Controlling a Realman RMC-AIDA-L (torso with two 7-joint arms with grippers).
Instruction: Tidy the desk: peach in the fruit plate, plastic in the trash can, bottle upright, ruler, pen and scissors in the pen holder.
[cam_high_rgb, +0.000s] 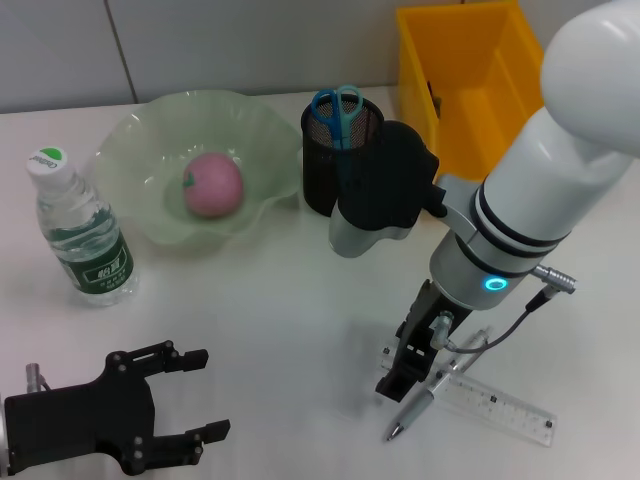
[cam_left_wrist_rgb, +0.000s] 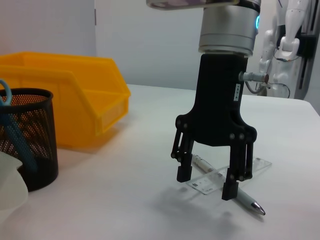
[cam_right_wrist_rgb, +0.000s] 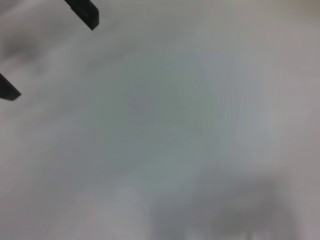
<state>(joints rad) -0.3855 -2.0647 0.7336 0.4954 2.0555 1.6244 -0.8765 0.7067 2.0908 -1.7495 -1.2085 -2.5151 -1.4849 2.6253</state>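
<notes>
**Right gripper poised by pen and ruler**

While the left gripper (cam_high_rgb: 190, 395) waits spread open in the lower left of the head view, the right gripper (cam_left_wrist_rgb: 206, 184) stands fingers-down at lower right, released, its tips just left of the silver pen (cam_high_rgb: 425, 402), which lies across the clear ruler (cam_high_rgb: 500, 405). Up top, the peach (cam_high_rgb: 212, 184) sits in the green fruit plate (cam_high_rgb: 130, 150), blue scissors (cam_high_rgb: 337, 108) stand in the black mesh pen holder (cam_high_rgb: 320, 170), and the water bottle (cam_high_rgb: 82, 228) stands upright at left. A yellow bin (cam_high_rgb: 470, 80) fills the upper right.

Sitting pink in the green fruit plate (cam_high_rgb: 140, 150): peach (cam_high_rgb: 212, 184). Standing upright: bottle (cam_high_rgb: 82, 229). Poking from the mesh pen holder (cam_high_rgb: 328, 170): blue scissors (cam_high_rgb: 337, 107). Lying flat: clear ruler (cam_high_rgb: 500, 402), with silver pen (cam_high_rgb: 425, 402) resting across it.
</notes>
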